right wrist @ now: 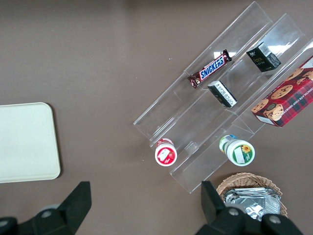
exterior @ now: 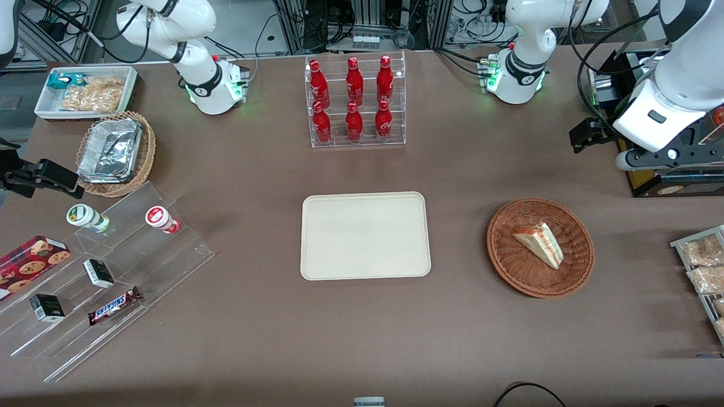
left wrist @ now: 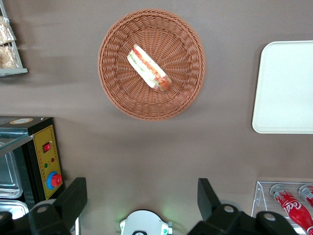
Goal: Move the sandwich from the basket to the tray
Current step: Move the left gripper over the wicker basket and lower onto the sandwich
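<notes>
The sandwich [exterior: 539, 243] [left wrist: 149, 68], a pale wedge with red and green filling, lies in the reddish-brown woven basket [exterior: 509, 265] [left wrist: 117, 88]. The cream tray [exterior: 365, 234] [left wrist: 286, 88] sits bare at the table's middle, beside the basket. My left gripper [exterior: 591, 134] [left wrist: 141, 198] hangs open high over the table, farther from the front camera than the basket and a little toward the working arm's end. Nothing is between its black fingers [left wrist: 73, 198], and it stands well apart from the sandwich.
A clear rack of red bottles [exterior: 355, 102] stands farther from the front camera than the tray. A black appliance with a yellow panel [left wrist: 46, 164] sits near my gripper. Snack packets [exterior: 701, 263] lie at the working arm's end. Clear display steps [exterior: 113, 271] and a foil-filled tan basket [exterior: 116, 152] lie toward the parked arm's end.
</notes>
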`<control>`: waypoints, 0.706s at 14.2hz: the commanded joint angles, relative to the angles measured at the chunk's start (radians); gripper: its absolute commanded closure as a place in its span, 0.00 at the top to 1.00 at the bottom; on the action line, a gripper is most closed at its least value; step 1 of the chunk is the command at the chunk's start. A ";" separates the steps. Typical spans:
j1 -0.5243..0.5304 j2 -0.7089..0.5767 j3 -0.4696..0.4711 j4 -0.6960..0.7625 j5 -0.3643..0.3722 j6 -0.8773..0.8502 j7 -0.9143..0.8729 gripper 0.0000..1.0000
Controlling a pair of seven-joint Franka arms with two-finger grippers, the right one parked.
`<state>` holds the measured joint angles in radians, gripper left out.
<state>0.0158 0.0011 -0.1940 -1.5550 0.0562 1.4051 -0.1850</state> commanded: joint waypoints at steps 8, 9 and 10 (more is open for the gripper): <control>0.051 0.100 0.007 0.027 0.004 -0.023 -0.054 1.00; 0.070 0.117 0.007 0.018 0.004 -0.021 -0.062 1.00; 0.088 0.144 0.007 0.016 0.004 -0.023 -0.068 1.00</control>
<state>0.0666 0.0915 -0.1798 -1.5572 0.0575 1.4036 -0.2269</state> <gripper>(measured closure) 0.000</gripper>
